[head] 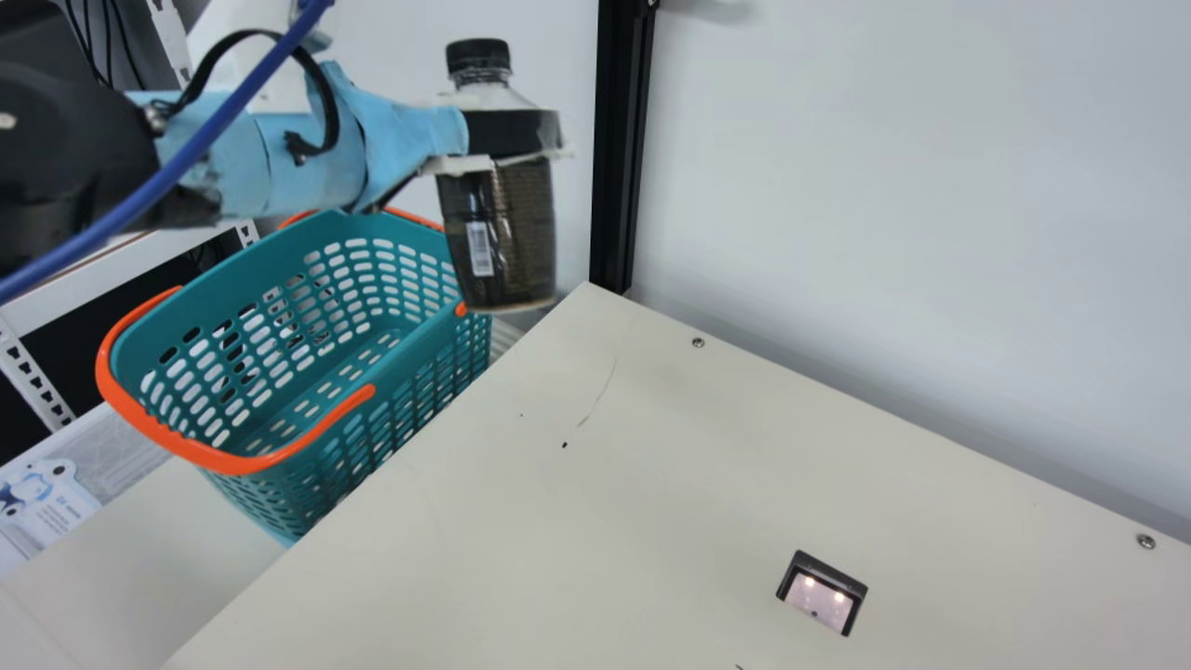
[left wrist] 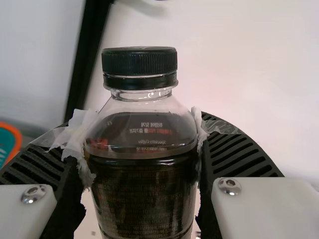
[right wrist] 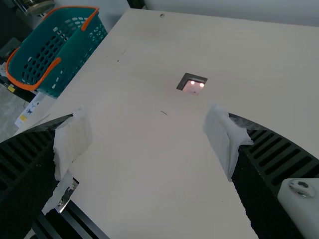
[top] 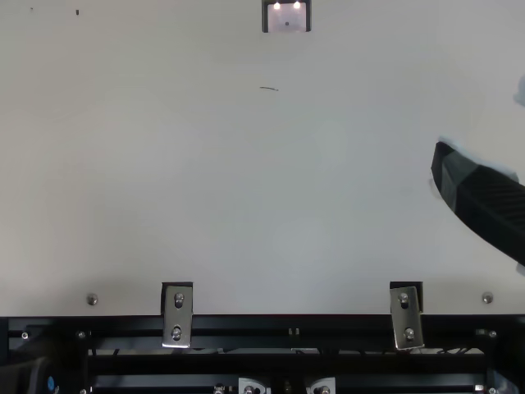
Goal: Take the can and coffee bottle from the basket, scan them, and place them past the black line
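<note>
My left gripper (head: 507, 160) is shut on the coffee bottle (head: 502, 237) around its upper body, holding it upright in the air beside the basket's (head: 335, 456) right end. The left wrist view has the dark bottle (left wrist: 144, 199) with its black cap between the tape-padded fingers of my left gripper (left wrist: 142, 144). My right gripper (top: 484, 201) reaches in at the top view's right edge. In the right wrist view, bare table shows between the widely parted fingers of my right gripper (right wrist: 147, 137). The scanner (head: 821, 596) is set in the table, its lights on.
The teal basket with orange handles stands beyond the left edge of the cream table (head: 577, 521). A black upright post (head: 622, 140) rises at the table's far corner, against a pale wall. Metal brackets (top: 177, 316) sit along the near edge.
</note>
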Available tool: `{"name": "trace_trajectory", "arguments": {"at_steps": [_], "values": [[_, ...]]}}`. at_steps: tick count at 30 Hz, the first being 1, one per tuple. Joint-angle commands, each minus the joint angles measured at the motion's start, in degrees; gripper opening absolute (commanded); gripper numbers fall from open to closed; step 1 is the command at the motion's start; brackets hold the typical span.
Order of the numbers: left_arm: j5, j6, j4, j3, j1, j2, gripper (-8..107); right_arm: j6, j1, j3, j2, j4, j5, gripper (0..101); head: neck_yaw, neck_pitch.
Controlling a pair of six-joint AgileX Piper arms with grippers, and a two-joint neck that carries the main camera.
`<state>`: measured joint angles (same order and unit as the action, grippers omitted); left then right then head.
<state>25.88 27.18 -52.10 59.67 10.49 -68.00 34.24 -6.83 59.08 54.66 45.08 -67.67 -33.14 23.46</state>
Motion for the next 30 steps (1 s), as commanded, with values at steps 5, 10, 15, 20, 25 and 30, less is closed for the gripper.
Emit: {"name": "trace_trajectory", "arguments": {"at_steps": [5,10,15,20,25,30], "values": [[-3.7,-8.0,-1.5,-3.2,-10.4,3.3,10,0.0,0.0,0.0,0.0,0.0,0.0,101,5.8,1.1],[-7.3,-12.8,-4.5,-4.0,-17.0,3.7,10,0.0,0.0,0.0,0.0,0.0,0.0,101,11.4,0.9],[-10.9,-15.6,-8.4,-3.5,-23.3,3.2,10,0.0,0.0,0.0,0.0,0.0,0.0,101,17.9,0.8],[-13.7,-16.5,-11.3,-2.4,-28.4,2.4,10,0.0,0.0,0.0,0.0,0.0,0.0,101,24.8,0.8],[-15.5,-16.4,-13.6,-1.3,-32.0,1.4,10,0.0,0.0,0.0,0.0,0.0,0.0,101,31.7,0.8],[-16.2,-16.1,-15.4,-0.3,-34.3,0.6,10,0.0,0.0,0.0,0.0,0.0,0.0,101,37.8,0.9]]}}
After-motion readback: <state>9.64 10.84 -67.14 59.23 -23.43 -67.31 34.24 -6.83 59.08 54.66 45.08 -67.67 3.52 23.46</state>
